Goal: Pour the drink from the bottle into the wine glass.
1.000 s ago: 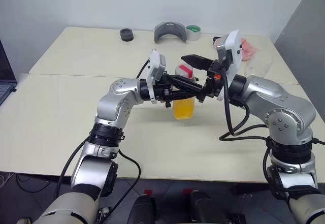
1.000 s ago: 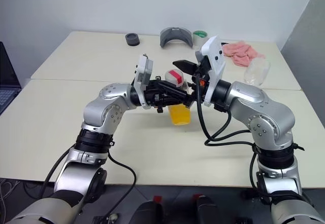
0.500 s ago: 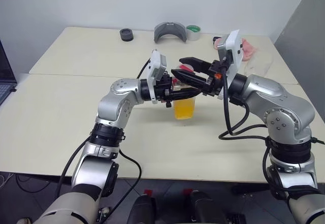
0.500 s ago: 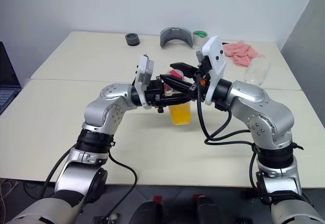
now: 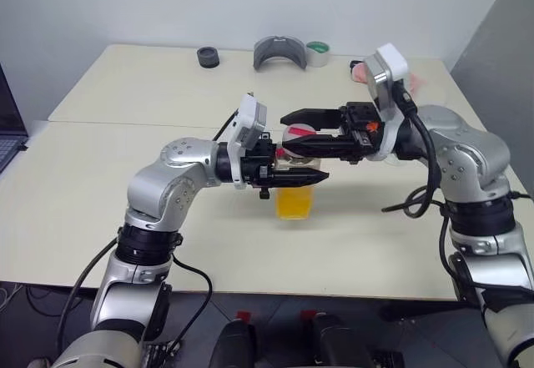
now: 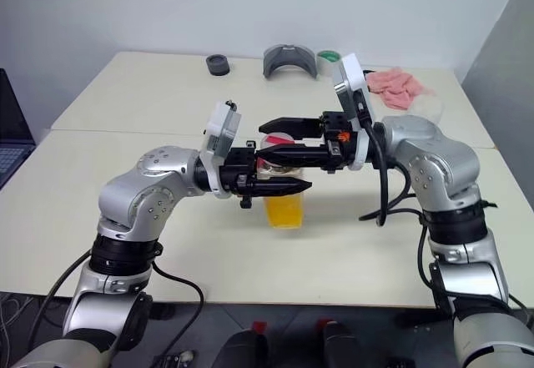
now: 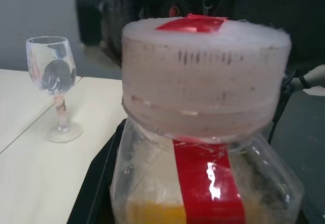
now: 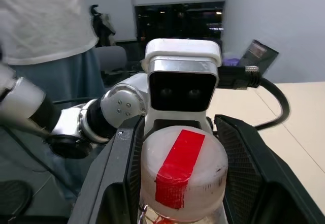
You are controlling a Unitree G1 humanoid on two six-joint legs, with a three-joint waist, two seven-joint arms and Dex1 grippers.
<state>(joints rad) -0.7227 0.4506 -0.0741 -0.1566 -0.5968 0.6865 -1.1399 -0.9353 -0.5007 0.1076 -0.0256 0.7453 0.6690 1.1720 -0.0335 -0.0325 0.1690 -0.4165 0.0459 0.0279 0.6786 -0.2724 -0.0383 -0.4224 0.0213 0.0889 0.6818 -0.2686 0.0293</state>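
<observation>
Cap between our fingers

Our left pincer (image 5: pixel 310 177) pinches the upright bottle (image 5: pixel 296 191); our right pincer (image 5: pixel 294 131), level, straddles its cap (image 8: pixel 183 176), contact unclear.

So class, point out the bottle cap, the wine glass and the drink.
Bottle cap (image 8: pixel 184 178), right wrist view, on its white top beside the red strip.
Wine glass (image 7: pixel 51 64), left wrist view, on the bowl.
Drink (image 5: pixel 295 202), left eye view, on the orange liquid low in the bottle.
</observation>
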